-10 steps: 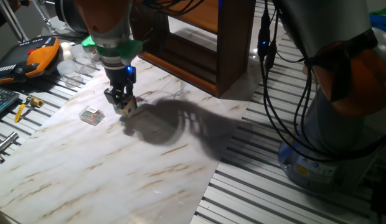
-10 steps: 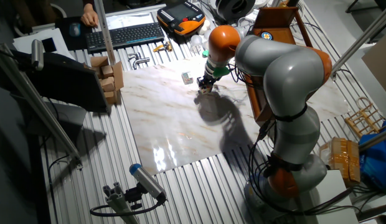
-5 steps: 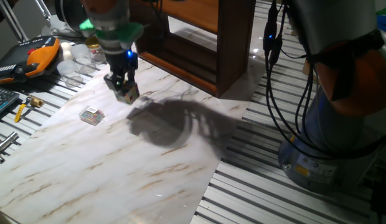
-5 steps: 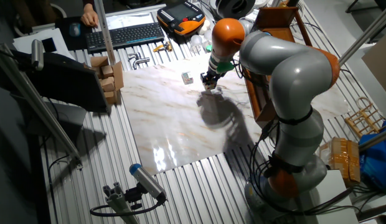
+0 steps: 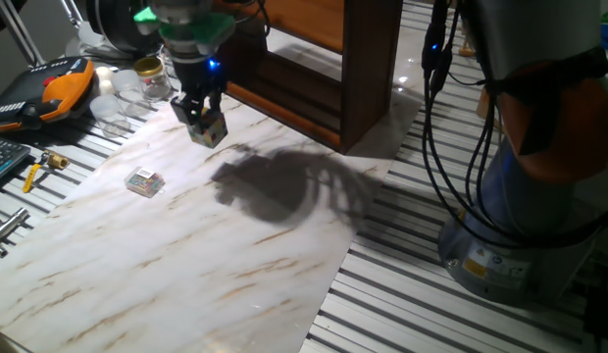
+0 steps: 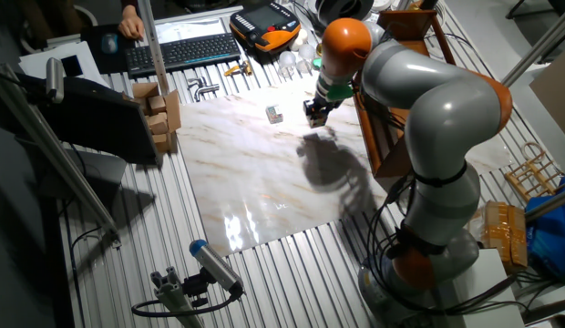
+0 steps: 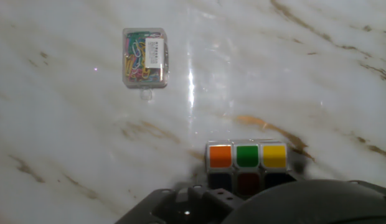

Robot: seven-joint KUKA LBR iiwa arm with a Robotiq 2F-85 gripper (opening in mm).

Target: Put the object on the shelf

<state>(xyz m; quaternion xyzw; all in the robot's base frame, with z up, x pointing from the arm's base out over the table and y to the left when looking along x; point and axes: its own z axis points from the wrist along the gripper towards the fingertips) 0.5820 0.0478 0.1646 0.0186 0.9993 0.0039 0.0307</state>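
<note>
1. The gripper (image 5: 204,120) has its jaws pinching the puzzle cube (image 5: 210,128), lifted above the marble tabletop (image 5: 186,255).
2. The dark-brown shelf (image 5: 324,69) stands just behind.
3. A clear box of paper clips (image 7: 145,57) lies apart on the marble.

The puzzle cube (image 5: 210,127) is clamped between the fingers of the gripper (image 5: 205,122), raised clear of the marble surface and slightly tilted. In the hand view, the cube (image 7: 247,163) shows an upper row of orange, green and yellow squares, with darker squares below. The shelf (image 5: 329,69), dark-brown framed with an orange-brown board, stands just beyond the gripper.
</note>
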